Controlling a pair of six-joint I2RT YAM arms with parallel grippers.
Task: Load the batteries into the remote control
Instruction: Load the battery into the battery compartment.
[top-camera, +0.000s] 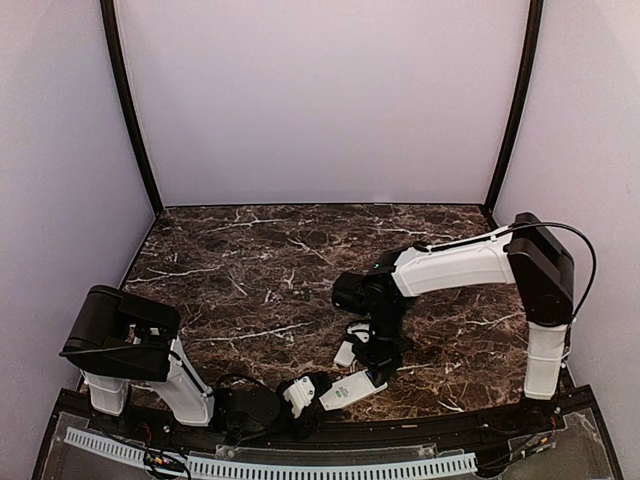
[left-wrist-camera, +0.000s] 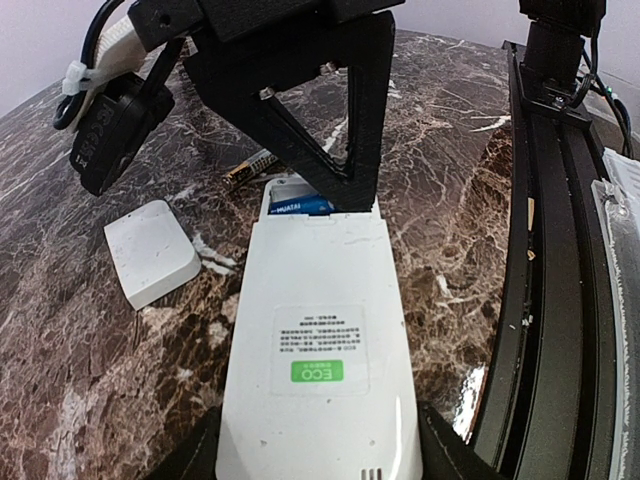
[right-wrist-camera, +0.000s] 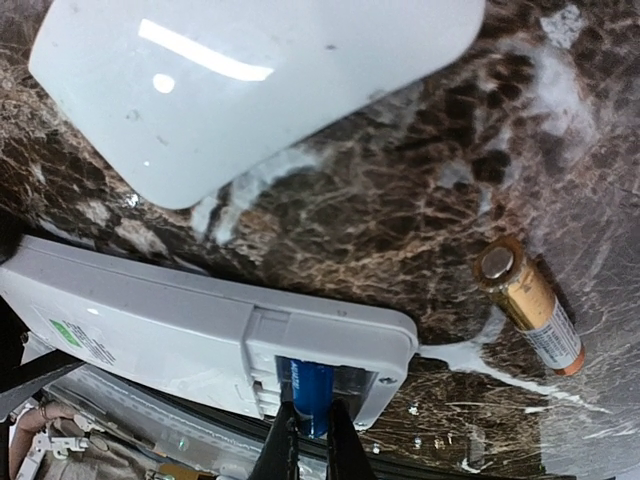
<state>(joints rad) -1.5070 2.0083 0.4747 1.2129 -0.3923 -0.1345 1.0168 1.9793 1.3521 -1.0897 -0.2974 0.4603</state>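
Down at the near edge of the dark marble desk (top-camera: 250, 260), around its middle, the left gripper (top-camera: 312, 393) is clamped on the white rectangular plastic remote control (left-wrist-camera: 320, 330), back side up, green label showing. The right gripper (right-wrist-camera: 308, 445) points down over it, jaws pinched onto the end of a small blue cylindrical battery (right-wrist-camera: 305, 385) lying in the open compartment. A white squarish cover plate (left-wrist-camera: 150, 250) sits just beside the remote, and a gold-and-black cylindrical cell (right-wrist-camera: 530, 310) lies on the desk nearby.

"ECO" on the remote control (left-wrist-camera: 316, 300)
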